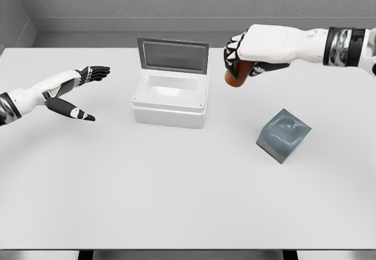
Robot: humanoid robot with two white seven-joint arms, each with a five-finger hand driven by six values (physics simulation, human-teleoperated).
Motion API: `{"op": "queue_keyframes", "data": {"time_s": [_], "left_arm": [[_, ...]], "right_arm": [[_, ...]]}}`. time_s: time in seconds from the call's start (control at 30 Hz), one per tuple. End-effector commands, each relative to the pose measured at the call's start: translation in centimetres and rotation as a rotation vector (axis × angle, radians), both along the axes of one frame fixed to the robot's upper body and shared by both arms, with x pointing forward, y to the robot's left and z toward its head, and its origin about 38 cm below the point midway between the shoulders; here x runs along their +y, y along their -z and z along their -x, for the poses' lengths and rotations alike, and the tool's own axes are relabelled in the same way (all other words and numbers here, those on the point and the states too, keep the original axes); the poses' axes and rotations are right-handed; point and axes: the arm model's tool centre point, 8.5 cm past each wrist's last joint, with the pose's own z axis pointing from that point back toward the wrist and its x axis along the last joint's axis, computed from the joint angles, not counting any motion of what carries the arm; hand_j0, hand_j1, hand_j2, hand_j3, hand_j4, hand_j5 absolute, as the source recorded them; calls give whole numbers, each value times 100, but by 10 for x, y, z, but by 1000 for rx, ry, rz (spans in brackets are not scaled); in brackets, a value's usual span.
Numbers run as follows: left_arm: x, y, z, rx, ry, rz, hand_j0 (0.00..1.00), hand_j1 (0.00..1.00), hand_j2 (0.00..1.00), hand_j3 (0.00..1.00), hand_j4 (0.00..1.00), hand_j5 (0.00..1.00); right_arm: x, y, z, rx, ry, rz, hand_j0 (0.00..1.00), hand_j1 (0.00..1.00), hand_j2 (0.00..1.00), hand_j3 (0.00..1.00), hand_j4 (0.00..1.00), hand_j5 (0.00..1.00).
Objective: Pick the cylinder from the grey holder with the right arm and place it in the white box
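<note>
My right hand [244, 60] hangs above the table, its fingers curled around a brown-orange cylinder [235, 77] whose lower end sticks out below the palm. It is just right of the white box [170, 104], level with the box's far edge. The box stands open at the table's middle, its grey-lined lid [173, 54] raised at the back. The grey holder [284, 135] sits tilted on the table to the lower right of the hand, with its hollow showing nothing inside. My left hand [79, 93] hovers at the left, fingers spread, holding nothing.
The white table [176, 201] spreads wide in front of the box and holder. A grey wall runs behind the table's far edge.
</note>
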Motion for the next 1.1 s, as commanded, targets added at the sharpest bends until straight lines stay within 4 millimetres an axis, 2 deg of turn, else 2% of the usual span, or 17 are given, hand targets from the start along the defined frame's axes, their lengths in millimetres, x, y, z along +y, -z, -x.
{"op": "queue_keyframes", "data": {"time_s": [0.0, 0.17, 0.37, 0.53, 0.8, 1.07], "left_arm": [[0, -1, 0, 1, -3, 7, 100, 100, 100, 100, 100, 100], [1, -1, 0, 0, -4, 6, 100, 100, 100, 100, 100, 100], [0, -1, 0, 0, -2, 5, 100, 100, 100, 100, 100, 100], [1, -1, 0, -2, -3, 4, 100, 100, 100, 100, 100, 100], [-1, 1, 0, 2, 0, 3, 100, 100, 100, 100, 100, 100], [-2, 1, 0, 2, 3, 5, 100, 100, 100, 100, 100, 100]], "right_arm": [[17, 4, 0, 11, -32, -17, 31, 31, 31, 31, 31, 31], [42, -1, -5, 5, -73, -37, 31, 31, 31, 31, 31, 31], [63, 9, -27, 40, -54, -34, 31, 31, 31, 31, 31, 31], [75, 16, -34, 56, -50, -28, 31, 31, 31, 31, 31, 31], [74, 26, -49, 80, -5, -15, 31, 31, 31, 31, 31, 31], [81, 35, -51, 89, -3, 1, 31, 31, 31, 31, 31, 31]]}}
